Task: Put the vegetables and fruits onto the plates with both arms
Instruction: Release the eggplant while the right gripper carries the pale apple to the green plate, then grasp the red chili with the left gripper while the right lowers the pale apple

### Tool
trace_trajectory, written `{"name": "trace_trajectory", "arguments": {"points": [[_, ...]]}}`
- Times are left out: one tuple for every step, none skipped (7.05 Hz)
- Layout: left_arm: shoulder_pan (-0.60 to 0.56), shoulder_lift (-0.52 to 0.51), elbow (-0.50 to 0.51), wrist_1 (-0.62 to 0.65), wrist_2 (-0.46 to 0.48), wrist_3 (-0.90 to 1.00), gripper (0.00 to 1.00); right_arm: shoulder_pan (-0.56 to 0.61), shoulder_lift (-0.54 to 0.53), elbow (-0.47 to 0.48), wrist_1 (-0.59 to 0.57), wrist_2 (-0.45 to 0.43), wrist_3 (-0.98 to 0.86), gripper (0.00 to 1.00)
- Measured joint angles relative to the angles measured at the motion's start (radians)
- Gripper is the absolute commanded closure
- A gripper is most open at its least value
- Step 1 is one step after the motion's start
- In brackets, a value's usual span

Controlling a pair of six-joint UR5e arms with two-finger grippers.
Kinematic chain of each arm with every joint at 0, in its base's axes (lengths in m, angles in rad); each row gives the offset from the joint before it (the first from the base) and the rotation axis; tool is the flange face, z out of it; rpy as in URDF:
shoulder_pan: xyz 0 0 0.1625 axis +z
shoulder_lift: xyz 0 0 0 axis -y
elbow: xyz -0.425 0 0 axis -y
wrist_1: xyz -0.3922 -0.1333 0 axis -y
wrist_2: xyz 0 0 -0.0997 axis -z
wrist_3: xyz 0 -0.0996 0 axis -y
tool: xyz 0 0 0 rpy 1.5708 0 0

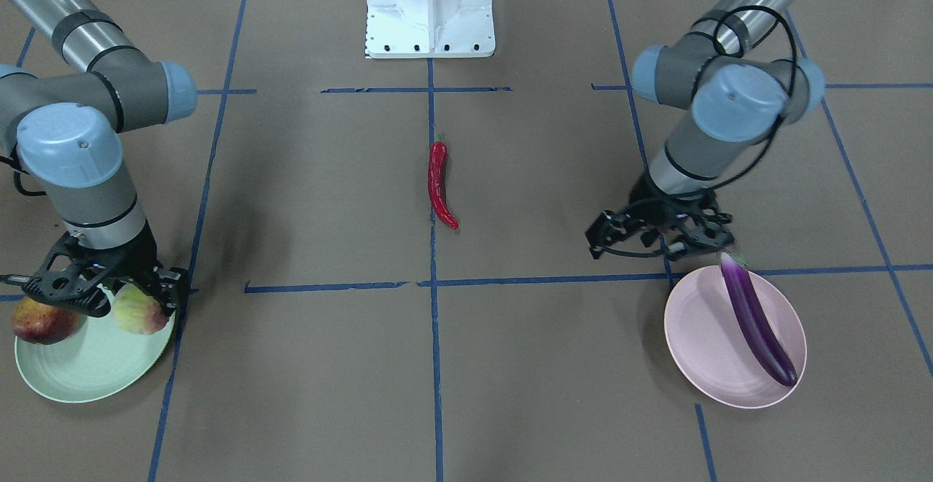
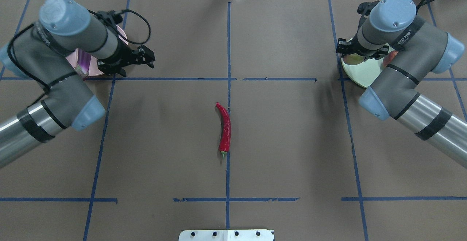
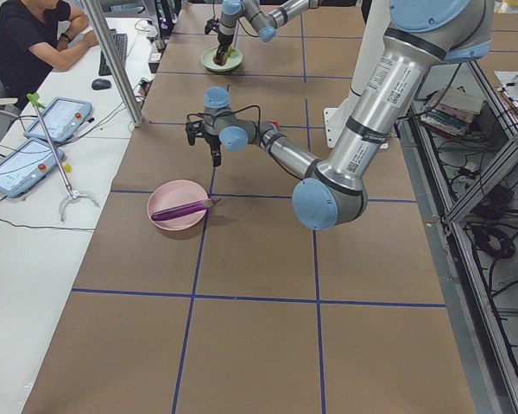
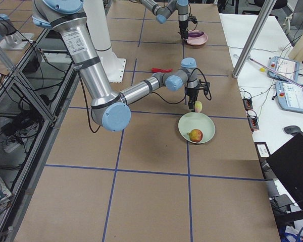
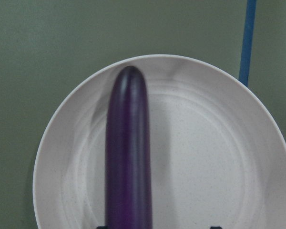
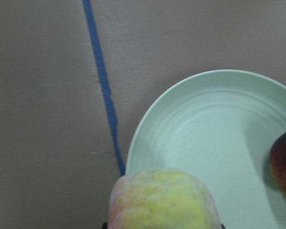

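Two fruits meet at the green plate: the pomegranate lies on it, while the peach, clamped in your right gripper, hangs over its rim. Carry it further inward, lower, then release clear of the pomegranate.

We saw a glossy purple eggplant, a pale pink plate, a yellow-green peach, a red-yellow pomegranate, a mint plate, a red chili and blue tape lines.
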Motion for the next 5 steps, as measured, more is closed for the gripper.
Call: {"name": "trace_trajectory", "arguments": {"points": [[0.083,-0.036,-0.013,0.033,0.043,-0.015,0.0,0.024,-0.003,-0.032,0.001,0.002,-0.057,0.01],[0.147,-0.082,-0.017,0.083,0.075,-0.02,0.0,0.041,-0.005,-0.047,0.001,0.006,-0.098,0.0],[0.191,-0.131,-0.016,0.119,0.092,-0.019,0.0,0.049,-0.007,-0.051,0.002,0.018,-0.119,0.0],[0.23,-0.167,-0.012,0.134,0.11,-0.003,0.0,0.058,-0.008,-0.048,0.003,0.048,-0.127,0.0],[0.271,-0.189,-0.007,0.14,0.144,0.06,0.0,0.071,-0.007,-0.04,0.004,0.099,-0.131,0.0]]}}
